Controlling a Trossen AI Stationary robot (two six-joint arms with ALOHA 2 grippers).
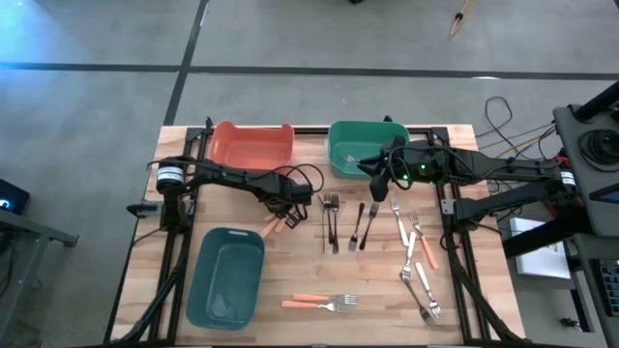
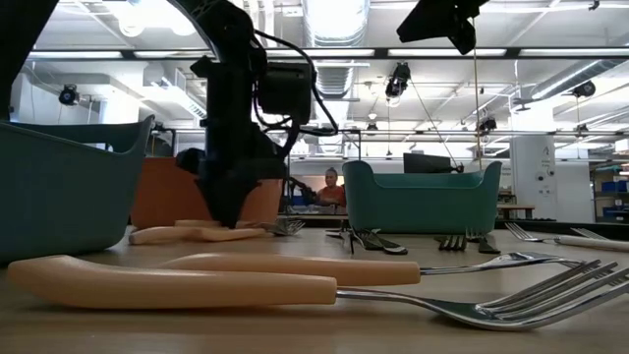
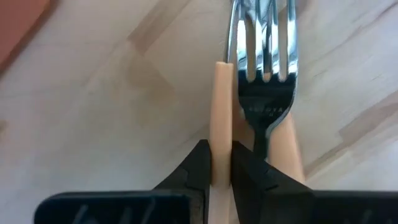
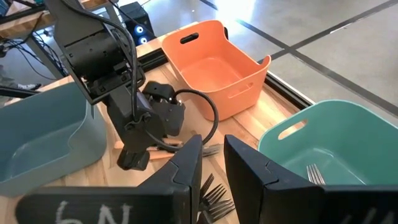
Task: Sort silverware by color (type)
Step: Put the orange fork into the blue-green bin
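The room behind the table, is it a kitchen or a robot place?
Probably a robot lab or workshop, not a kitchen. The low view shows a big hall with ceiling strip lights, shelving and a person at a desk. Cables trail off the wooden table.

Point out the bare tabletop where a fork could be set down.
Free: between the blue bin and the black forks; also the near edge below the orange-handled pair. Crowded: right side, around the white-handled pieces.
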